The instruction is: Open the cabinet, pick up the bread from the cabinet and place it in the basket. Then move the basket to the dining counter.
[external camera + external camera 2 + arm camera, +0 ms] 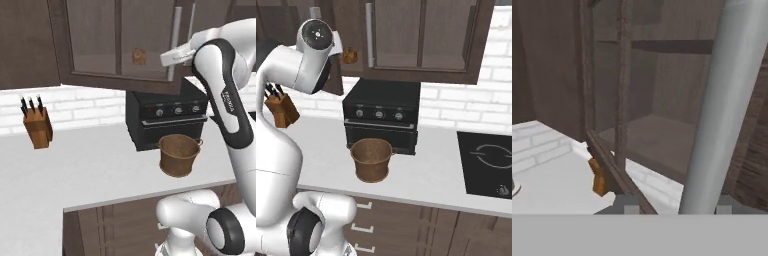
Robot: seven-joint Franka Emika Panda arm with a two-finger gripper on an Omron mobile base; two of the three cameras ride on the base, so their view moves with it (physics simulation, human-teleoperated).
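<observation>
Dark brown wood frames the cabinet (120, 45), whose glass-panelled door stands swung partly out over the bench (95, 170). Gripper (172, 56) up at the door's free edge, at the long grey handle (727, 105). In the hand view the bar runs up between the two finger tips, filling much of the gap; jaws part-way apart around it. Whether the pads actually press on the bar I cannot tell.

Bread (139, 56): a small tan lump, seen through the glass on the cabinet shelf, just beside the gripper and at about its height, on the far side of the door. In the right base view it shows close by the arm's upper joint.

Basket (179, 155): round, brown, upright, well below the gripper on the white bench, just in front of the black oven (170, 117) and near the bench's front edge.

Knife block (37, 125): far off to the side of the gripper, low, on the bench against the white brick wall.

Cooktop (491, 165), black, set into the bench beyond the oven, well apart from the gripper.
</observation>
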